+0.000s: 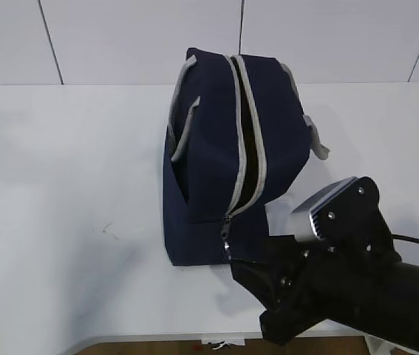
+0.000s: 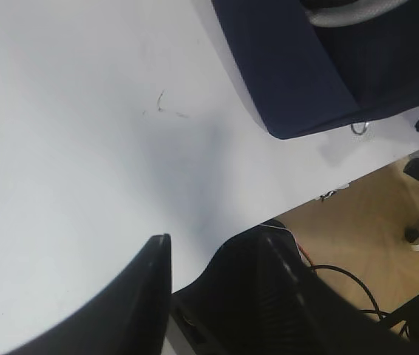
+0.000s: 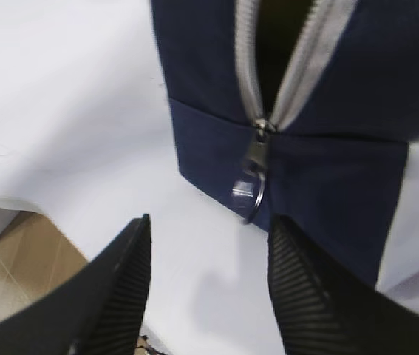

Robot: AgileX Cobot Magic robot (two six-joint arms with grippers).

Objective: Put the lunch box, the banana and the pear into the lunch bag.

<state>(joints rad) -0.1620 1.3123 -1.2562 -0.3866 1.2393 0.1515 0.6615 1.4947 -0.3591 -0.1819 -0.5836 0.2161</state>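
The bag sits mid-frame on the bench, zip parted. The right gripper, jaws apart and empty, faces the ring pull, likely to unzip further. The left gripper idles open off to the left. No box or fruit visible.

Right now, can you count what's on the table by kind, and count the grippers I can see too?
Lunch bag, navy, zipper open along the top: 1
Ring pull hanging at the zipper's near end: 1
Grippers, both open and holding nothing: 2, the left gripper and the right gripper
Fruit or lunch box in view: 0
Total: 4
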